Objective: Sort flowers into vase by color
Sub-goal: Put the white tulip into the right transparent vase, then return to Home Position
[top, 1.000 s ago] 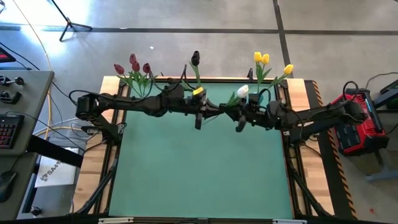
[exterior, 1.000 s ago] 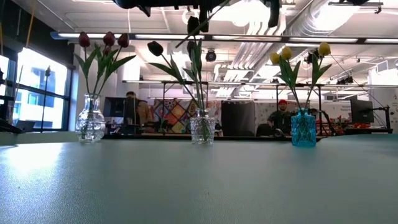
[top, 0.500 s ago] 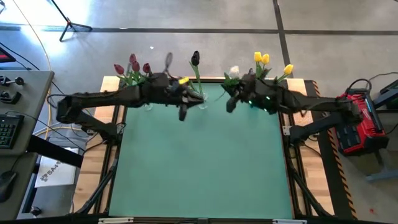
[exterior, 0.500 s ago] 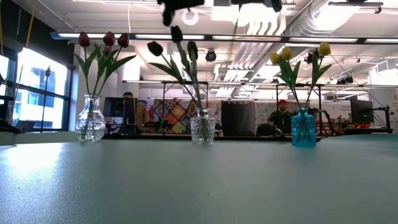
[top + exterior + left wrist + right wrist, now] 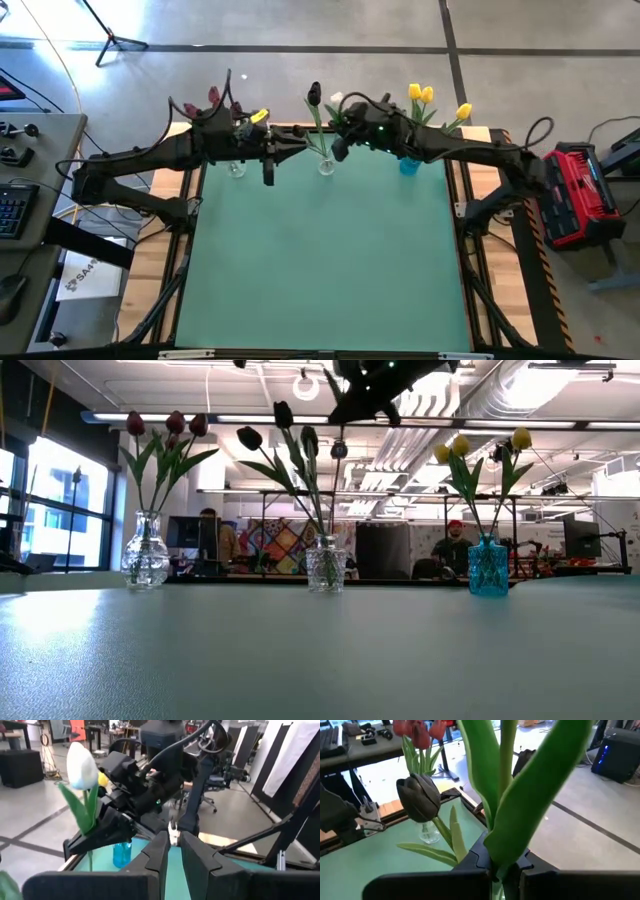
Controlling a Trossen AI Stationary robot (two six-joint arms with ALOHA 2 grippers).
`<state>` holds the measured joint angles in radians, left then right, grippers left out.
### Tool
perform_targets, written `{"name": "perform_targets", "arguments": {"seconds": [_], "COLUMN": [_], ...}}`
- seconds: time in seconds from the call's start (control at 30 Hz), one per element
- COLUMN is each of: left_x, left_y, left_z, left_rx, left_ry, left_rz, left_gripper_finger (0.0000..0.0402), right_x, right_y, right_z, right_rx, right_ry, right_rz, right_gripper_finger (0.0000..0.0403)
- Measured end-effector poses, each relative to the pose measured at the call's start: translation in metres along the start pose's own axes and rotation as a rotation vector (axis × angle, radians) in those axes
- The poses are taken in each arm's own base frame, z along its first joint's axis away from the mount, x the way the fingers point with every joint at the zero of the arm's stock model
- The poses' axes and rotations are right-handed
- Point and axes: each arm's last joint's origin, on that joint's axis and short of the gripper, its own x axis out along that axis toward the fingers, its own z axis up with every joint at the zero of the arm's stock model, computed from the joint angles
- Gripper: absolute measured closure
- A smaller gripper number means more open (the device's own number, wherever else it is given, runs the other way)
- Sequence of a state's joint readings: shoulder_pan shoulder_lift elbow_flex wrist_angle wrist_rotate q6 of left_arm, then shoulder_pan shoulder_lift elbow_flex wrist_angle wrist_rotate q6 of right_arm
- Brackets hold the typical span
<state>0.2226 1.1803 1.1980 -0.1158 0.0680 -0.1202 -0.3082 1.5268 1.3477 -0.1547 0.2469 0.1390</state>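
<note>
My right gripper [image 5: 338,148] is shut on a white tulip [image 5: 82,765] and holds it high over the table's far edge, beside the middle clear vase [image 5: 326,165] with three black tulips [image 5: 283,412]. In the low view this gripper [image 5: 345,408] hangs above that vase [image 5: 325,565]. Its own wrist view shows the green stem and leaf [image 5: 520,805] rising from its fingers. My left gripper [image 5: 172,850] is slightly open and touches nothing; it hovers [image 5: 268,172] between the red-tulip vase [image 5: 236,168] and the middle vase. Yellow tulips [image 5: 420,94] stand in the blue vase [image 5: 488,565]. My right gripper pinches the white tulip's green stem and a leaf base [image 5: 502,862] between its two fingers, well below the head. The fingers lie across the stem, coming level from the table's right side. The tulip is lifted clear and stands upright, its head [image 5: 336,98] above the gripper.
All three vases stand in a row along the table's far edge, red tulips [image 5: 165,423] on the left. The green mat [image 5: 320,270] takes up the table nearer to me. People sit in the room behind [image 5: 455,545]. A red case [image 5: 575,195] lies right of the table.
My right gripper carried the white tulip toward the far edge and leftward, from near the blue vase to the middle vase. My left gripper drew away leftward from the middle vase toward the red tulips. One black tulip tipped leftward in the middle vase.
</note>
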Motion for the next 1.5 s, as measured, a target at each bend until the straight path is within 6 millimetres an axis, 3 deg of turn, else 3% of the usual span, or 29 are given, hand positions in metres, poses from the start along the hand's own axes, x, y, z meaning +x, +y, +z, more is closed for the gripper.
{"name": "perform_targets", "arguments": {"seconds": [0.3, 0.43, 0.57, 0.73, 0.87, 0.97, 1.17, 1.33, 1.5], "left_x": [0.0, 0.0, -0.001, -0.001, -0.002, -0.005, -0.019, -0.025, -0.026], "left_y": [0.001, 0.002, 0.006, 0.011, 0.014, 0.016, 0.027, 0.04, 0.044], "left_z": [-0.005, -0.005, -0.004, -0.003, -0.003, -0.002, 0.005, 0.007, 0.006], "left_rx": [0.03, 0.051, 0.061, 0.068, 0.064, 0.064, 0.035, 0.004, -0.027], "left_ry": [0.053, 0.045, 0.035, 0.033, 0.034, 0.037, 0.017, 0.019, 0.024], "left_rz": [0.011, 0.072, 0.117, 0.138, 0.146, 0.155, 0.212, 0.231, 0.199], "left_gripper_finger": [0.0359, 0.0359, 0.0359, 0.0359, 0.0359, 0.0359, 0.0359, 0.0359, 0.0359], "right_x": [0.014, 0.018, 0.018, 0.019, 0.015, 0.003, -0.04, -0.059, -0.078], "right_y": [-0.004, -0.004, -0.006, -0.009, -0.012, -0.008, -0.002, 0.0, 0.007], "right_z": [-0.007, -0.012, -0.014, -0.013, -0.002, 0.015, 0.049, 0.039, 0.017], "right_rx": [-0.005, 0.024, 0.028, 0.082, 0.118, 0.117, 0.133, 0.125, 0.165], "right_ry": [0.023, 0.054, 0.078, 0.071, 0.065, 0.062, 0.117, 0.192, 0.129], "right_rz": [0.001, 0.002, -0.005, -0.038, -0.052, -0.045, -0.047, -0.099, -0.07], "right_gripper_finger": [0.0402, 0.038, 0.0315, 0.0201, 0.0134, 0.0115, 0.0112, 0.0112, 0.0127]}}
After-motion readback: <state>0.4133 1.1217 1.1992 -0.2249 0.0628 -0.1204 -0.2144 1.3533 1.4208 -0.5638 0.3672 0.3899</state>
